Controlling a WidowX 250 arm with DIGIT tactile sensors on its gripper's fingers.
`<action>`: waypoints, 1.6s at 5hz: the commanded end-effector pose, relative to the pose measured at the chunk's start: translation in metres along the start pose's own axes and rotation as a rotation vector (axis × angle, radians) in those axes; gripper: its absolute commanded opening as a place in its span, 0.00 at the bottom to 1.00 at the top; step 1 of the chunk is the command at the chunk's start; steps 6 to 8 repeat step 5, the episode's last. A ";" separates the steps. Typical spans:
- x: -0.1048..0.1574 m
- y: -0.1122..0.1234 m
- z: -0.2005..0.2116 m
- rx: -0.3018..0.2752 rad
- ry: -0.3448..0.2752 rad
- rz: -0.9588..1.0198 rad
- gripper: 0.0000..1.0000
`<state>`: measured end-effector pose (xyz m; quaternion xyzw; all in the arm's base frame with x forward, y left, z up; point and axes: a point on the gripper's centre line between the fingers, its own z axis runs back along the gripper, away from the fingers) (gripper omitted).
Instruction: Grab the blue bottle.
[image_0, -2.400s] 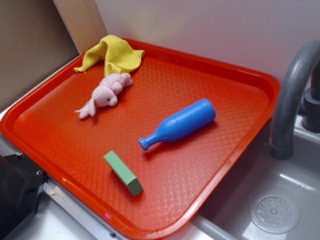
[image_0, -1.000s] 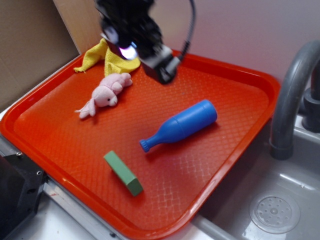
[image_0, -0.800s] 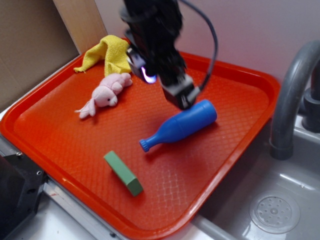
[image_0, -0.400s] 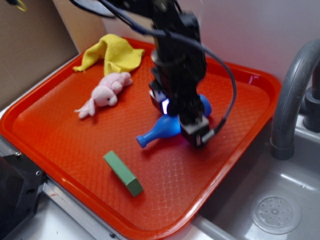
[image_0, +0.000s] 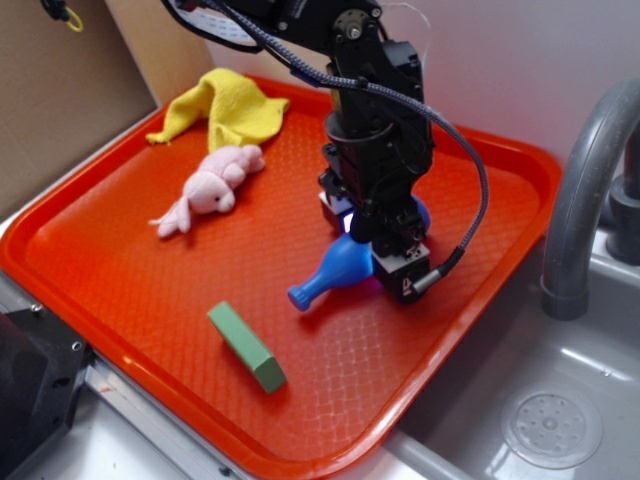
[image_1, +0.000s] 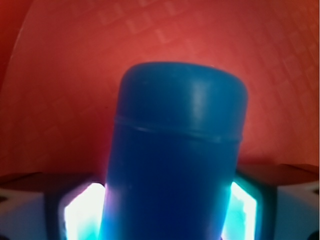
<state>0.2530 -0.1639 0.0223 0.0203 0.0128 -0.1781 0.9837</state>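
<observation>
Over the tray (image_0: 120, 290), fingers (image_1: 75, 215) straddle the blue bottle (image_0: 335, 270)

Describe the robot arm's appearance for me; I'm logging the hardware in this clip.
The arm is black and boxy, built of blocky segments. A braided dark cable loops down its side to the gripper. A bluish-white light glows beneath the wrist, and the wrist view shows dark fingers lit cyan.

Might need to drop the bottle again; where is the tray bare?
Bare tray: the right part beyond the gripper, and the strip between pink plush and green block. Crowded by the yellow cloth and around the blue bottle.
</observation>
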 end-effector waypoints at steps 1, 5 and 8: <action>-0.012 0.022 0.070 0.029 -0.062 0.049 0.00; -0.081 0.100 0.202 0.008 -0.088 0.422 0.00; -0.081 0.100 0.202 0.008 -0.088 0.422 0.00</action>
